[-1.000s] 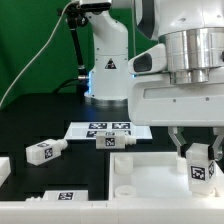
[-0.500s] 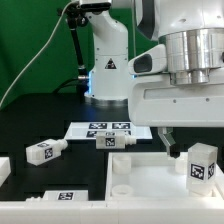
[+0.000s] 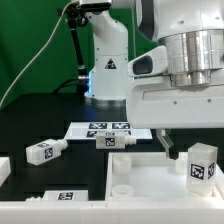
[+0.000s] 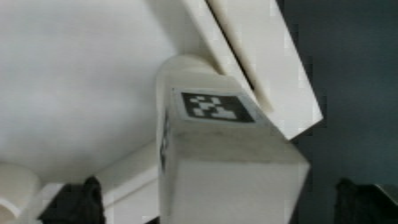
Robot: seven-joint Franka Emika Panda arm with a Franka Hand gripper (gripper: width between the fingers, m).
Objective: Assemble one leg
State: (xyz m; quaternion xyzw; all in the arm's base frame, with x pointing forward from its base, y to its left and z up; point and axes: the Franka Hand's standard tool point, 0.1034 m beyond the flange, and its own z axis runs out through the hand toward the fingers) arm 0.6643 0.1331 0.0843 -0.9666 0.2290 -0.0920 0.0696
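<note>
A white leg (image 3: pixel 203 165) with a marker tag stands upright at the corner of the white tabletop (image 3: pixel 150 185) on the exterior view's right. My gripper (image 3: pixel 193 141) hangs just above it, open. One finger (image 3: pixel 163 143) shows to the leg's left, clear of it. In the wrist view the leg (image 4: pixel 217 140) fills the middle with its tag facing the camera. My gripper (image 4: pixel 222 205) straddles it. Both dark fingertips (image 4: pixel 80 200) stand apart from the leg's sides. The tabletop's raised rim (image 4: pixel 249 50) runs behind the leg.
Two more tagged legs lie on the black table, one (image 3: pixel 42 151) at the left and one (image 3: pixel 117 141) by the marker board (image 3: pixel 105 128). Another tagged white part (image 3: pixel 60 196) lies at the front left. The arm's base (image 3: pixel 105 60) stands behind.
My gripper has opened and let go of the upright leg. The leg stays standing on the tabletop corner.
</note>
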